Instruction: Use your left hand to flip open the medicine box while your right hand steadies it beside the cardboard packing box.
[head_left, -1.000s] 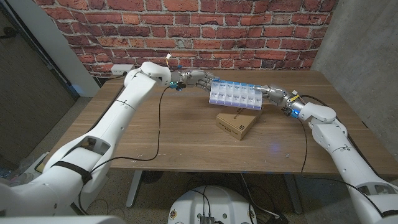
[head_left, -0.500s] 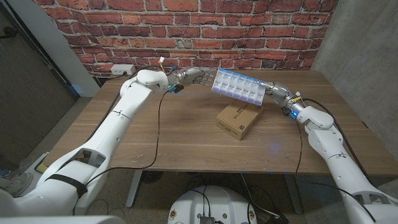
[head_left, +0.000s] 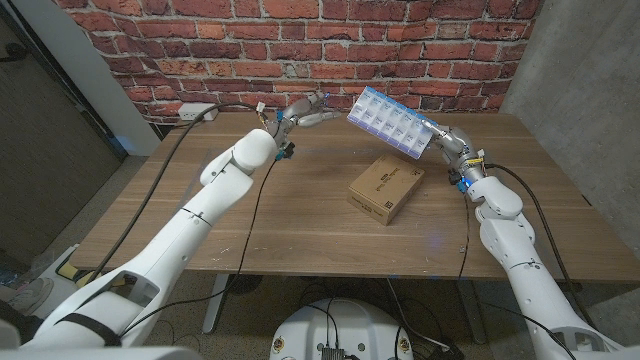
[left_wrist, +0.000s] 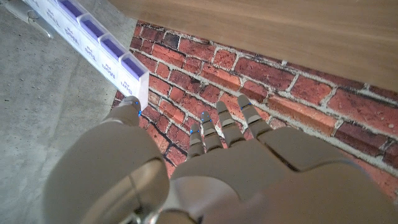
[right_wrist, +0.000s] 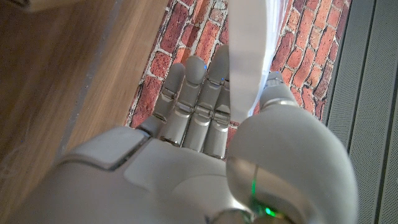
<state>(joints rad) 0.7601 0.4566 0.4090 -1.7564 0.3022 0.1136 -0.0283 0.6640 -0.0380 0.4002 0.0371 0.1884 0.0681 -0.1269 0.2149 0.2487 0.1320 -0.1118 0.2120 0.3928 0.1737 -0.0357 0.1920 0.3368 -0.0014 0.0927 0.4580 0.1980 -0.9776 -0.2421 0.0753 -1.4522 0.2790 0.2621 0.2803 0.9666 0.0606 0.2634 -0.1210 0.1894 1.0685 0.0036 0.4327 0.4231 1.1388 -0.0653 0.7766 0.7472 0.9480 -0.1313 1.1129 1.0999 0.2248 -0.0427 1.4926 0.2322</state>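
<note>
Medicine box (head_left: 393, 124), long white plastic strip with purple-lidded compartments, is raised tilted above the wooden desk (head_left: 300, 215); nearer, the brown cardboard packing box (head_left: 385, 187) lies on the desk; right hand (head_left: 443, 142) grasps the strip's right end between its fingers (right_wrist: 199, 93); left hand (head_left: 305, 111), fingers spread and released, sits just beside the left end.

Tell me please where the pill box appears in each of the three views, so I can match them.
Head view: the pill box is lifted and tilted above the table's far side, the right hand gripping its end.
Left wrist view: the pill box runs in from a corner, its end close to the left hand.
Right wrist view: a white strip, edge-on, between the fingers.
Shared landmark: the brick wall.
</note>
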